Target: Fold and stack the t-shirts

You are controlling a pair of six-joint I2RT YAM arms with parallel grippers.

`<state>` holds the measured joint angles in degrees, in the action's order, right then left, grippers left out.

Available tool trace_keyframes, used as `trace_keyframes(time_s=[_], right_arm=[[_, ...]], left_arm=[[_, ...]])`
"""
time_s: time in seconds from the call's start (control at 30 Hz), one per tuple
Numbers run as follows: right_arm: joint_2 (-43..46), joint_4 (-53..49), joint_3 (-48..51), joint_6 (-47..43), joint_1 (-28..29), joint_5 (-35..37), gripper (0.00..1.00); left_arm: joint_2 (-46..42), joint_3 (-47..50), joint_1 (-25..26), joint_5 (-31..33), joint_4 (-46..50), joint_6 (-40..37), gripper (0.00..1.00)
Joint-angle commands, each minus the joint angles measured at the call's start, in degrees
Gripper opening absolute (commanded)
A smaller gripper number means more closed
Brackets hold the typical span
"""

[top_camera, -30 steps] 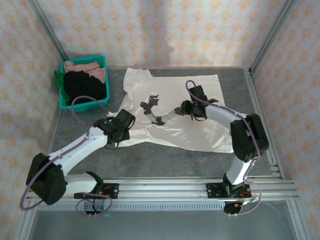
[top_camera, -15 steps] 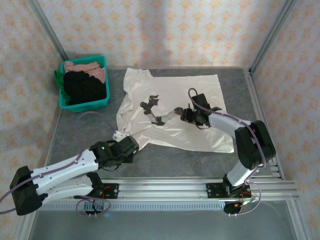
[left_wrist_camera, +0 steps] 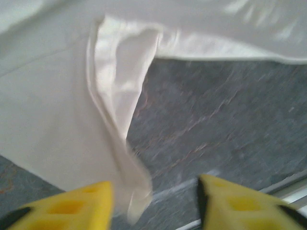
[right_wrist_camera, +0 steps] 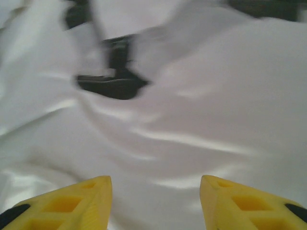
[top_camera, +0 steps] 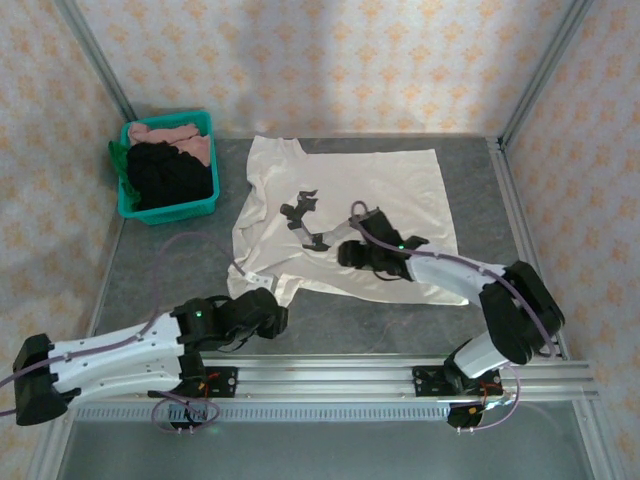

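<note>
The cream-white t-shirt (top_camera: pixel 380 200) lies spread on the grey table, its black chest print (top_camera: pixel 305 222) left of centre. My left gripper (top_camera: pixel 272 298) is at the shirt's near-left corner. In the left wrist view its yellow fingers (left_wrist_camera: pixel 86 201) stand apart, and a narrow fold of the shirt (left_wrist_camera: pixel 120 120) trails down beside the left one, so the left gripper (left_wrist_camera: pixel 154 186) is open. My right gripper (top_camera: pixel 348 250) hovers low over the shirt's middle. It is open (right_wrist_camera: pixel 156 181) above wrinkled cloth, with the print (right_wrist_camera: pixel 112 84) ahead. More t-shirts, black (top_camera: pixel 170 172), pink (top_camera: pixel 168 132) and green (top_camera: pixel 119 160), fill the bin.
The teal bin (top_camera: pixel 172 211) stands at the far left corner of the table. Bare grey tabletop (top_camera: pixel 160 270) lies left of and in front of the shirt. An aluminium rail (top_camera: pixel 400 372) runs along the near edge, and frame posts stand at the corners.
The left arm drew back toward the near edge, dragging the shirt's near-left corner with it, then its jaws opened. The right gripper slid left and nearer across the shirt.
</note>
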<state>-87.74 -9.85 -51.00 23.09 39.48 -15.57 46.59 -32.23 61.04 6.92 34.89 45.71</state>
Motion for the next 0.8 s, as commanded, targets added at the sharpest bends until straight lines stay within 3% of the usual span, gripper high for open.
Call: trace_keyframes(time_s=[0.0, 0.07, 0.1, 0.23, 0.3, 0.63, 0.77], right_arm=[[-6.7, 4.3, -5.5, -2.4, 4.5, 0.6, 0.51], [-11.2, 5.6, -8.0, -2.0, 7.3, 0.8, 0.51], [-13.3, 5.8, -9.4, -1.8, 8.3, 0.2, 0.52], [-18.7, 6.4, -11.4, -0.4, 10.7, -0.6, 0.50], [-19.5, 6.1, -10.9, -0.3, 11.6, -0.8, 0.46], [-14.1, 4.5, -2.0, -1.7, 14.9, 0.4, 0.40], [-12.1, -1.5, -0.4, -0.9, 15.6, 5.6, 0.40]], left_arm=[[-2.7, -0.6, -0.8, 7.8, -1.6, -0.2, 0.62], [-1.2, -2.2, -5.4, 12.0, 1.3, 1.7, 0.71], [0.7, -3.3, -10.3, 11.8, 3.0, 2.0, 0.71], [10.3, -6.4, -30.2, 0.9, 0.1, -1.8, 0.67], [15.2, -8.6, -34.4, -0.6, -2.8, -3.3, 0.65], [40.9, -28.9, -40.0, -2.4, -4.2, -9.3, 0.64], [48.8, -35.2, -40.5, -3.8, -4.4, -10.8, 0.63]])
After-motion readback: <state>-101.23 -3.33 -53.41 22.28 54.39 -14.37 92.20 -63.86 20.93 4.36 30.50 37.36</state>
